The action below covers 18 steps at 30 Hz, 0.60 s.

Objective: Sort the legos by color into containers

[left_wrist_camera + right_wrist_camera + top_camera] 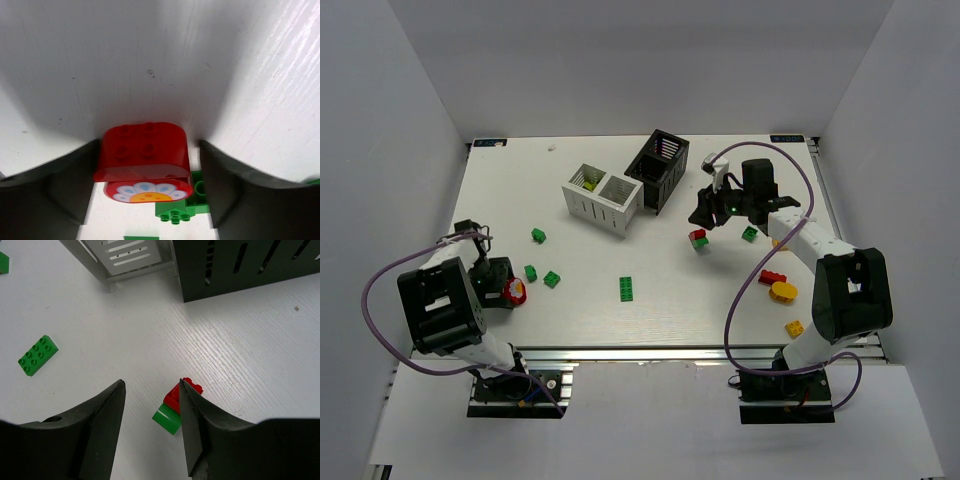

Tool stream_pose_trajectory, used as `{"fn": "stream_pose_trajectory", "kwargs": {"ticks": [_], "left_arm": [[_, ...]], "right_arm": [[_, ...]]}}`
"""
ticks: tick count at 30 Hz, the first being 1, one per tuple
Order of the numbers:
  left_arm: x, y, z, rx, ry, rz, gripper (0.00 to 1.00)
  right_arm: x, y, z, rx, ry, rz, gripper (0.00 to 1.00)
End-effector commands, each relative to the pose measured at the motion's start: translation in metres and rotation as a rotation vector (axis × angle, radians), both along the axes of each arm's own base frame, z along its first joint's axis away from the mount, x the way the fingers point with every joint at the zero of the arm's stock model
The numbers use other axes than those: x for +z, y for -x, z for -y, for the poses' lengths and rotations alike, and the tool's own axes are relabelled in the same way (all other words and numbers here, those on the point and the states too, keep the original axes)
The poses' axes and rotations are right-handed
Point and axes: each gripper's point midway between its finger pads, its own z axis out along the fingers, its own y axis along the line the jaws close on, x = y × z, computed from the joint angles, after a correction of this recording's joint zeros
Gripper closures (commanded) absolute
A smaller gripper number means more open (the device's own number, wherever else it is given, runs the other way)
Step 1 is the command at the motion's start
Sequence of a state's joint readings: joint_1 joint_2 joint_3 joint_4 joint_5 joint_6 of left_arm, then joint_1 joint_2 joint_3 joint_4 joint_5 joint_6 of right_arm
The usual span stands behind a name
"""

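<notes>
At the near-left of the surface (pixel 680 320): we find the left hand (pixel 148 145) low over a red rounded brick (pixel 142 160) with a white-and-yellow flower face.
Left hand: spread. Its dark fingers (pixel 45 195) flank the red rounded brick. One lies against the brick's side, and the other stands just beside it, with a sliver of white showing between.
Lime green brick (pixel 192 200): just beside the red rounded brick and partly hidden by it.
Right hand (pixel 151 385): spread, with nothing between its fingers. It hangs over the surface to the right of the two containers.
Red-and-green pair (pixel 172 407): a red brick joined to a green one. It lies just beside one finger of the right hand and is partly hidden by it.
Long green brick (pixel 38 355): flat, studs up, near the middle of the surface and well apart from both hands.
White container (pixel 603 198): at the far middle of the surface. We see a lime piece (pixel 588 184) in its left compartment. We cannot tell what the other compartment holds.
Black container (pixel 658 170): just to the right of the white container and turned at an angle. Its inside is too dark to read.
Small green bricks: three lie loose between the left hand and the white container (pixel 538 236) (pixel 531 272) (pixel 551 279). A fourth (pixel 749 233) lies on the right side.
Red flat brick (pixel 772 277): on the right side, touching an orange-yellow rounded brick (pixel 783 291).
Orange-yellow square brick (pixel 795 327): nearer the front edge, apart from the others.
</notes>
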State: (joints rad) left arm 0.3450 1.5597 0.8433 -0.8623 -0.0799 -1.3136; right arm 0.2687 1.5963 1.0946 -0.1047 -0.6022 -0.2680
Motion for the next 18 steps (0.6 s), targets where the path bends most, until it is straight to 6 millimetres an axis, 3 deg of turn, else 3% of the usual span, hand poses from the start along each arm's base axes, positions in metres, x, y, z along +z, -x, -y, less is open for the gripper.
{"fn": "stream_pose_trajectory", "kwargs": {"ticks": [1, 3, 4, 10, 13, 18], "left_arm": [[-0.001, 0.008, -0.001, 0.029, -0.016, -0.011, 0.18], [0.001, 0.005, -0.002, 0.031, -0.019, 0.006, 0.28], [0.003, 0.004, -0.002, 0.029, -0.020, 0.018, 0.38], [0.011, -0.008, 0.006, -0.021, 0.021, 0.091, 0.65], [0.025, -0.017, 0.013, -0.078, 0.051, 0.163, 0.73], [0.064, -0.039, 0.028, -0.216, 0.071, 0.378, 0.92]], "right_arm": [[0.011, 0.000, -0.001, 0.006, -0.023, 0.029, 0.48], [0.012, 0.000, -0.001, 0.011, -0.022, 0.034, 0.48], [0.012, 0.000, -0.002, 0.013, -0.022, 0.033, 0.48], [0.017, 0.005, -0.005, 0.040, -0.038, 0.028, 0.48], [0.026, 0.015, -0.017, 0.118, -0.072, 0.027, 0.48], [0.039, 0.055, -0.059, 0.336, -0.155, -0.042, 0.51]]}}
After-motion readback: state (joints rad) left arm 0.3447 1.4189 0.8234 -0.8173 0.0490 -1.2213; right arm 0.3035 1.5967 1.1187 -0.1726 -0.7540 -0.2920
